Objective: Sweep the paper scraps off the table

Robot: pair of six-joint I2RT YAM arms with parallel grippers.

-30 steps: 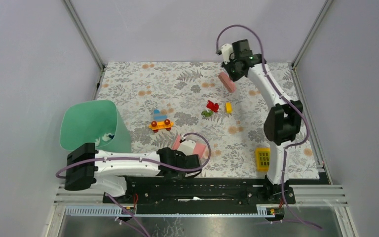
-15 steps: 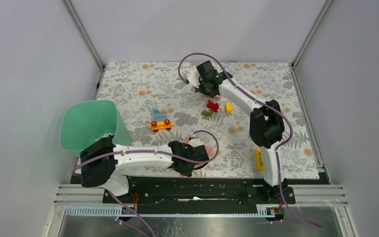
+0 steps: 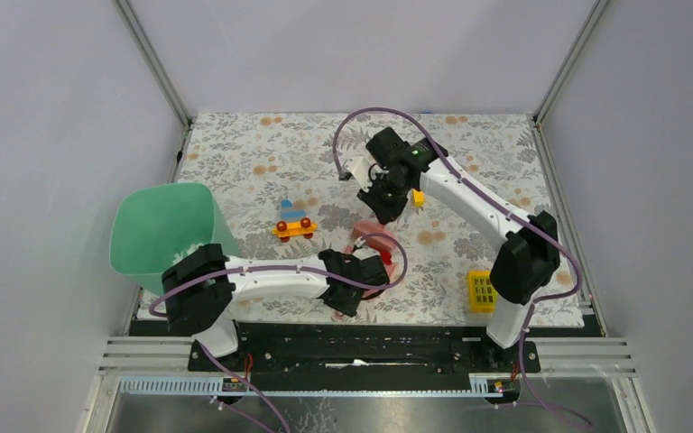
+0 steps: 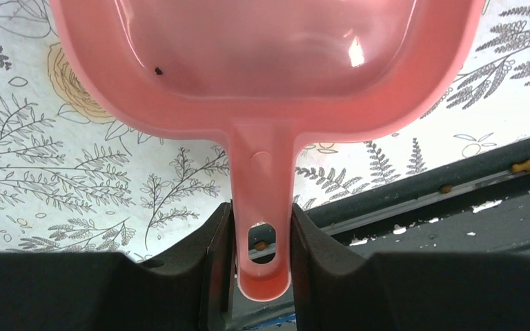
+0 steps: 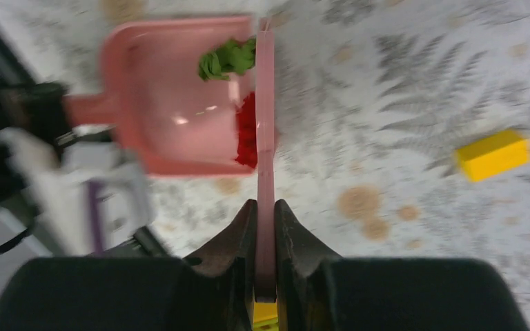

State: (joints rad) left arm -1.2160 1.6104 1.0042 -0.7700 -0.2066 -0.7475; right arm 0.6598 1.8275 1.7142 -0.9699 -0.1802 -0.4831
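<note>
On the leaf-printed table (image 3: pixel 262 153), my left gripper (image 4: pixel 262 255) is shut on the handle of the pink dustpan (image 4: pixel 262 62), which lies flat with its mouth facing away. My right gripper (image 5: pixel 265 227) is shut on the thin pink brush (image 5: pixel 265 103), held edge-on at the dustpan (image 5: pixel 165 103) mouth. A green paper scrap (image 5: pixel 228 58) and a red scrap (image 5: pixel 246 131) lie against the brush, inside the pan's mouth. In the top view the right gripper (image 3: pixel 383 203) stands just behind the dustpan (image 3: pixel 367 233) and left gripper (image 3: pixel 368 271); the green scrap is hidden there.
A green bin (image 3: pixel 167 225) stands at the left. A toy car of bricks (image 3: pixel 293 221) sits left of the dustpan. A small yellow brick (image 5: pixel 493 153) lies right of the brush. A yellow block with holes (image 3: pixel 481 290) is front right. The black rail (image 3: pixel 370 338) runs along the near edge.
The right arm swung from the back right to the table's middle and drew the brush toward the dustpan, pushing the red and green scraps with it. The left gripper shifted the dustpan slightly right.
</note>
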